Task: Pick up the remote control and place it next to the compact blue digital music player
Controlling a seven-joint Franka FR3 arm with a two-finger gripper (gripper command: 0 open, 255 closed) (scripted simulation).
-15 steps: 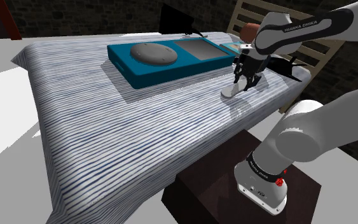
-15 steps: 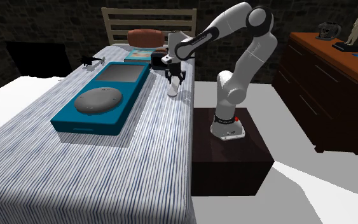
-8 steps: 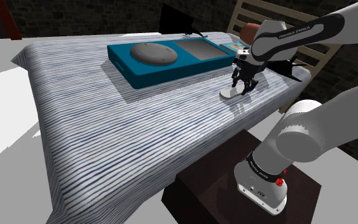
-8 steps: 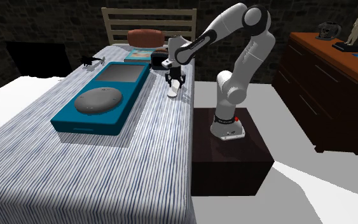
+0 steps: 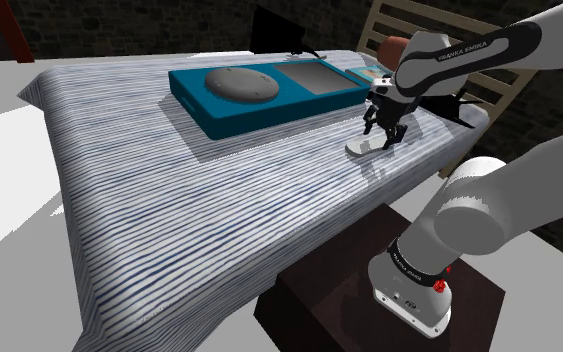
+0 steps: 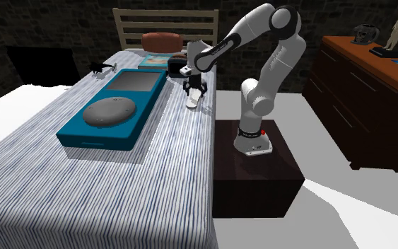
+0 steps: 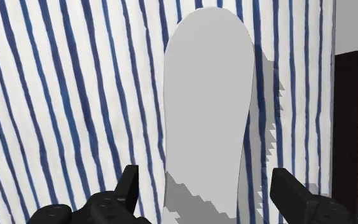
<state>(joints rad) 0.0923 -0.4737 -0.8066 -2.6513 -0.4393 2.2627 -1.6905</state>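
Smooth matt remote, striped cloth cover

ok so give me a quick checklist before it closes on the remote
1. Gripper open: ok, fingers stand apart.
2. Remote between the fingers: ok, roughly centred, not touched.
3. Remote lying flat on the striped cloth: ok.
4. Fingers low enough to clasp it: cannot tell.
5. Bare cloth beside the blue music player for the drop: ok.
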